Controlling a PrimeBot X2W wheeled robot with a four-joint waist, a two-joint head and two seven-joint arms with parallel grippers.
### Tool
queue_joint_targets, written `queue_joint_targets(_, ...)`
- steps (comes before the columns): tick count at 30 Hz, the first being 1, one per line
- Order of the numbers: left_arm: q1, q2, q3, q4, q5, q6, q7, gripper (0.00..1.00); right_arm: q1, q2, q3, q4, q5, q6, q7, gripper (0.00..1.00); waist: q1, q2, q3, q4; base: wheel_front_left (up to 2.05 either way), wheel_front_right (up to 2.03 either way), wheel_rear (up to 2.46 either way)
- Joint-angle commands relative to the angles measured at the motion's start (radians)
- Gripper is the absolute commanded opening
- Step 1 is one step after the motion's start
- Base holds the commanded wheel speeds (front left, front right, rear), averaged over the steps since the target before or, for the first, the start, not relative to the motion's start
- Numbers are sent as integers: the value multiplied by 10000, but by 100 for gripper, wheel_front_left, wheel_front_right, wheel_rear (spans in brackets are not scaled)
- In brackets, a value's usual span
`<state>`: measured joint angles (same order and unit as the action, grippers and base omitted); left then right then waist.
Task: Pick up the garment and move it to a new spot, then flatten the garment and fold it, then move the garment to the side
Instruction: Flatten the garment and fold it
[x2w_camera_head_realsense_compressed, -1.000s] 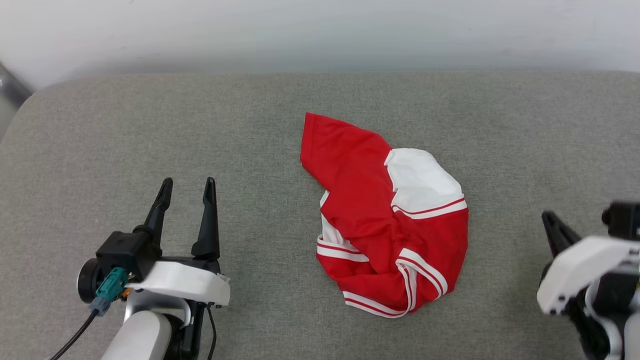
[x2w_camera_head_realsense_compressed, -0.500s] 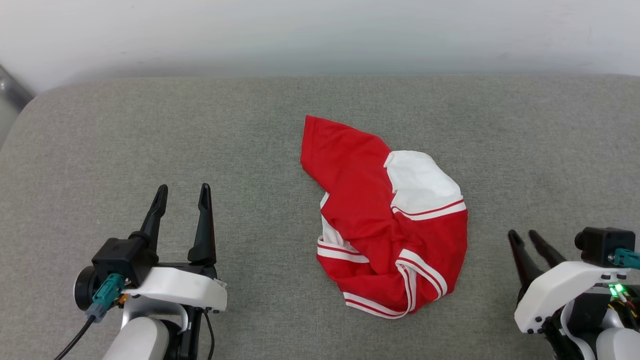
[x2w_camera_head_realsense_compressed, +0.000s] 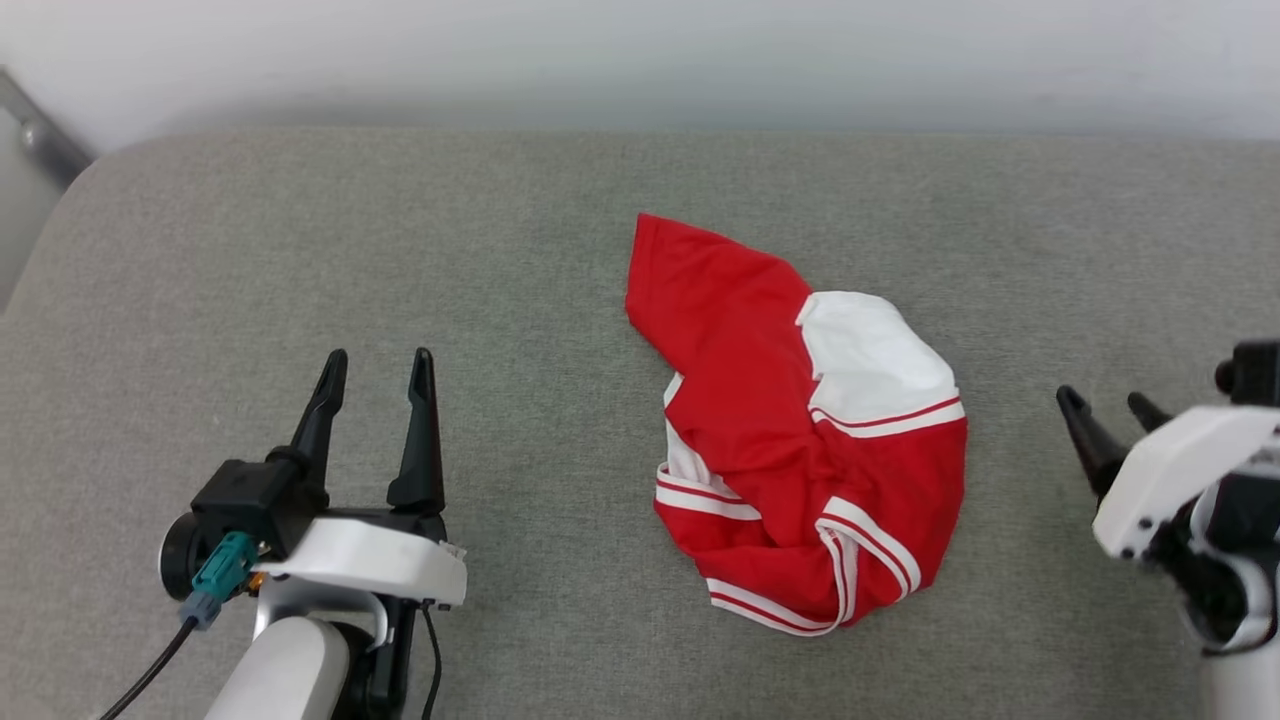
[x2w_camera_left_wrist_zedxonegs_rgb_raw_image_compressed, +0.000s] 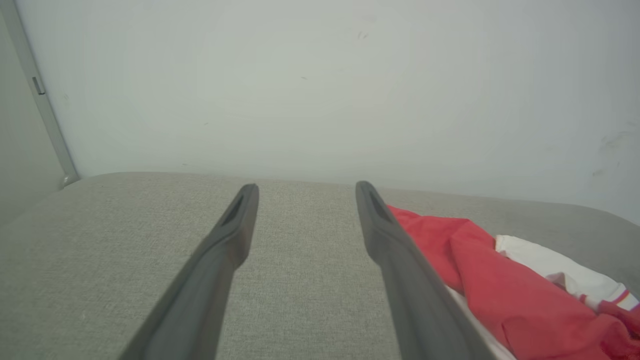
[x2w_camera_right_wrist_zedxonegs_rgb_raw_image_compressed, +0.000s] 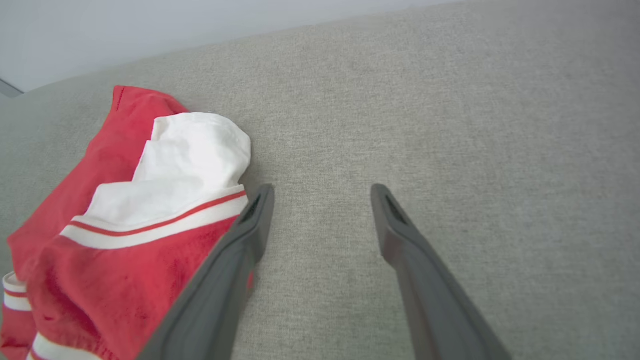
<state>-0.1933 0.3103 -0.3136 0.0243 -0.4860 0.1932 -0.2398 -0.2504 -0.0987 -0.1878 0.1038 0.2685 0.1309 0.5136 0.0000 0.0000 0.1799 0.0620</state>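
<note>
The garment (x2w_camera_head_realsense_compressed: 800, 430), a red T-shirt with white sleeves and striped trim, lies crumpled in a heap at the middle of the grey cushion (x2w_camera_head_realsense_compressed: 300, 250). My left gripper (x2w_camera_head_realsense_compressed: 378, 365) stands open well to its left, fingers pointing away from me, nothing between them. In the left wrist view the garment (x2w_camera_left_wrist_zedxonegs_rgb_raw_image_compressed: 505, 290) shows at the lower right, beyond the open left gripper (x2w_camera_left_wrist_zedxonegs_rgb_raw_image_compressed: 306, 189). My right gripper (x2w_camera_head_realsense_compressed: 1105, 400) hangs open to the right of the heap, apart from it. The right wrist view has the garment (x2w_camera_right_wrist_zedxonegs_rgb_raw_image_compressed: 125, 225) left of the open right gripper (x2w_camera_right_wrist_zedxonegs_rgb_raw_image_compressed: 321, 191).
A pale wall (x2w_camera_head_realsense_compressed: 640, 50) rises behind the cushion's far edge. A grey metal strip (x2w_camera_head_realsense_compressed: 40, 130) runs at the far left corner. Bare grey fabric lies on both sides of the heap.
The right gripper has gone from shut to open and shifted up and rightward in the head view. The head camera has moved a little, shifting the whole picture. The garment lies as before.
</note>
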Motion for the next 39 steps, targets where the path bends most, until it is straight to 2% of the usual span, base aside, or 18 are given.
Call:
queue_joint_targets(1,-124,-49,-14,-2,-27,-25,-32,100,-320,-144,12,83,114,-3,256,100,0,0,143,154,0,0,0)
queue_joint_targets(4,-377,-162,-90,73,20,-125,-84,100,-1100,-479,216,402,418,-1,1374,100,0,0,364,417,0,0,0)
queue_joint_targets(10,-807,-429,-150,146,63,-295,-182,100,-2272,-598,884,841,834,-3,3391,100,0,0,879,894,0,0,0)
queue_joint_targets(18,-1228,-739,-97,416,160,-567,-247,100,-2968,-795,1447,2011,811,-3,4557,100,0,0,1334,1243,0,0,0)
queue_joint_targets(19,-1245,-770,-76,450,171,-595,-249,100,-2979,-793,1492,2170,867,-3,4627,93,0,0,1342,1245,0,0,0)
queue_joint_targets(20,-1256,-799,-51,482,173,-597,-255,100,-2983,-793,1572,2276,897,-3,4668,25,0,0,1345,1242,0,0,0)
queue_joint_targets(21,-1266,-822,-22,520,176,-610,-258,100,-2986,-801,1644,2386,919,-3,4704,0,0,0,1345,1231,0,0,0)
queue_joint_targets(25,-1207,-866,129,607,223,-681,-270,100,-3263,-974,1913,2343,912,-4,4371,0,0,0,1274,1117,0,0,0)
queue_joint_targets(31,-900,-867,323,664,363,-747,-272,100,-3468,-1217,1936,1500,472,-4,3103,0,0,0,897,762,0,0,0)
queue_joint_targets(35,-692,-809,398,685,421,-739,-264,100,-2832,-1004,1006,644,147,-4,2421,0,0,0,556,456,0,0,0)
queue_joint_targets(39,-447,-758,417,661,449,-668,-261,100,-1530,-475,-573,-147,-98,-3,2156,0,0,0,239,157,0,0,0)
